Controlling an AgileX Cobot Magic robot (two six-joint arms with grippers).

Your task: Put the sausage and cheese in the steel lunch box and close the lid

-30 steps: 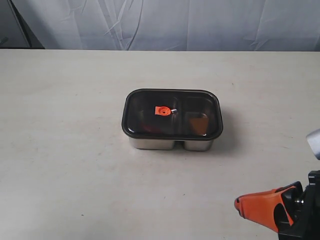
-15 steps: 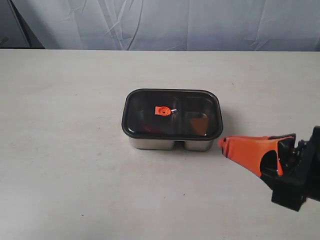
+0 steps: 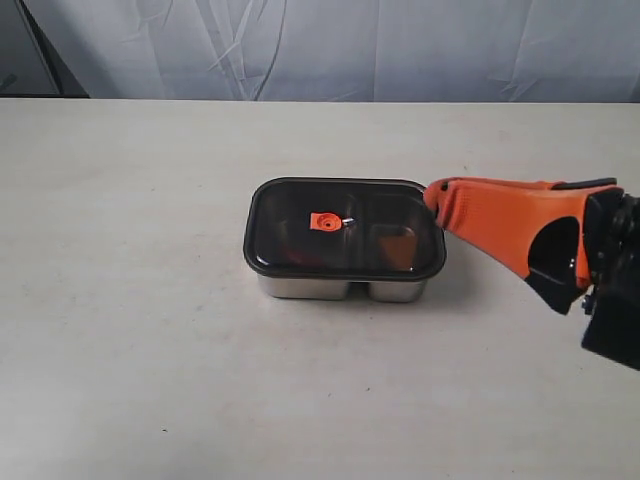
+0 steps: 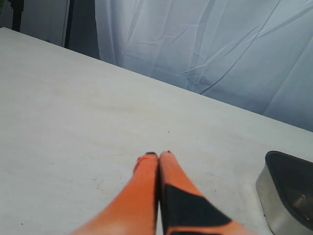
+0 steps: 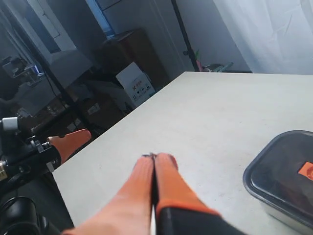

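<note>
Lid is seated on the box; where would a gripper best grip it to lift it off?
Take the lid by its right short rim, from the right, near the right gripper: it lies flat and overhangs the steel lunch box, leaving a lip. The orange valve looks too small.

- The gripper hung over the table, its orange fingers pressed together with nothing between them.
- The box sat at the frame's edge, well apart from the gripper, with the dark lid on it.
- A pale curtain hung behind the table.
</note>
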